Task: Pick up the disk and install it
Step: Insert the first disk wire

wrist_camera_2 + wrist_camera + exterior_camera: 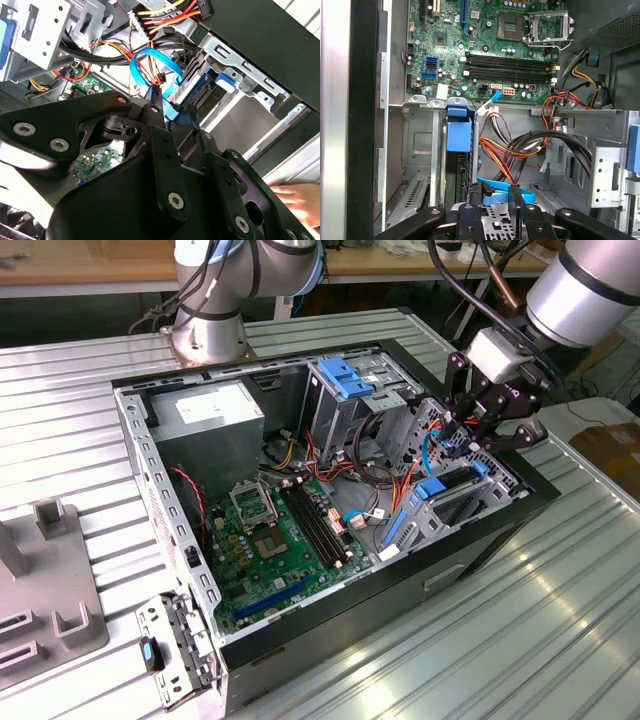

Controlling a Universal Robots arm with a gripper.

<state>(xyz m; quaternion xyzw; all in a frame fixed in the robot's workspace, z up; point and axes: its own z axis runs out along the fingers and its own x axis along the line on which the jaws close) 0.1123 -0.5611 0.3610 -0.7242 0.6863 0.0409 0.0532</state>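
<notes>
The disk, dark with bright blue rails, stands on edge in the drive bay at the front corner of the open computer case, on the exterior view's right. My gripper hovers just above that bay. In the first wrist view the disk's blue carrier end lies beside my black fingers. My gripper is open, and a thin blue data cable shows in the gap. In the second wrist view my gripper sits close to the disk.
The green motherboard, the power supply and loose coloured wires fill the case. A light-blue latch plate tops the far cage. Another arm's base stands behind. A person's hand rests beside the case.
</notes>
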